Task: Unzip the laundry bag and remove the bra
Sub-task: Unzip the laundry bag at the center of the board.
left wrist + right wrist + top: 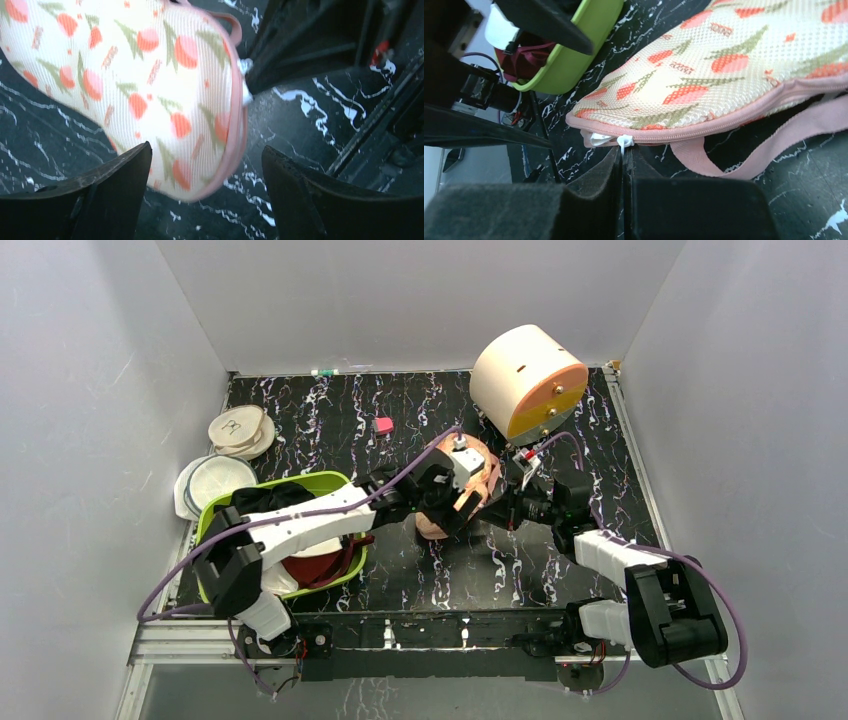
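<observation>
At the middle of the table point(420, 420), the peach laundry bag point(734, 60) is held up off the surface by the right claw. The right claw point(624, 156) is pinched tight on the white zipper pull point(624, 142) at the bag's end. The left claw point(206, 149) is spread wide over the bag's rounded end, gripping nothing. The zip looks almost fully closed, and the bra is not visible. The left claw should pin the bag before the right draws the pull steadily along the curved pink edge.
</observation>
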Controlling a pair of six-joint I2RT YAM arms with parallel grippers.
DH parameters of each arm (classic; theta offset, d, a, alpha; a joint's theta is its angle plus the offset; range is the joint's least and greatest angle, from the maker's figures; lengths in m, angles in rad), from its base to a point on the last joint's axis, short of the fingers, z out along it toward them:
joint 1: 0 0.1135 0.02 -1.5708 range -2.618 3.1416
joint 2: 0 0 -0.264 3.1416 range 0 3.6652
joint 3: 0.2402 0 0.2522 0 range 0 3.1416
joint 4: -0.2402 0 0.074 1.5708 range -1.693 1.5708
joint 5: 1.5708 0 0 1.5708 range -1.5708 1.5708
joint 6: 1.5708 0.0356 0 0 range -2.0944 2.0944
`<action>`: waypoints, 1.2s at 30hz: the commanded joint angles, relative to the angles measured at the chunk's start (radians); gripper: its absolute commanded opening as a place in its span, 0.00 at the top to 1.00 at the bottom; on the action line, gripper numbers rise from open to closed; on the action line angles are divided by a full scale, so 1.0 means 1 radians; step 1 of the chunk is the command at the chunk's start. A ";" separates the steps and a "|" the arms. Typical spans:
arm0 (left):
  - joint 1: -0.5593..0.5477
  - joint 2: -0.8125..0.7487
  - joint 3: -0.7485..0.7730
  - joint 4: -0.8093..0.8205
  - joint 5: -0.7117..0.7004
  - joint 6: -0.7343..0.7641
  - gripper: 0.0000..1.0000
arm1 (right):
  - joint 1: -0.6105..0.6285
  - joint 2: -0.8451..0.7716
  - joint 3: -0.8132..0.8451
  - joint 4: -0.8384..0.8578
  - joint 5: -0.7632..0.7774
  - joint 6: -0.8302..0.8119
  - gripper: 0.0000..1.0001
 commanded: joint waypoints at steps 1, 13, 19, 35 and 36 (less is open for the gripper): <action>-0.012 0.082 0.112 0.008 0.022 0.037 0.22 | 0.027 -0.047 0.017 0.094 -0.032 0.024 1.00; -0.024 0.080 0.070 -0.032 -0.046 0.035 0.65 | 0.039 -0.025 0.018 0.122 -0.037 0.019 1.00; -0.024 -0.006 0.010 -0.053 -0.144 0.041 0.96 | 0.039 -0.004 0.030 0.079 -0.016 -0.022 1.00; -0.023 -0.165 -0.184 -0.053 -0.275 -0.040 1.00 | -0.048 0.183 0.168 -0.083 0.042 -0.070 1.00; -0.023 -0.166 -0.190 -0.051 -0.270 -0.058 0.96 | -0.045 0.174 0.166 -0.068 0.038 -0.062 1.00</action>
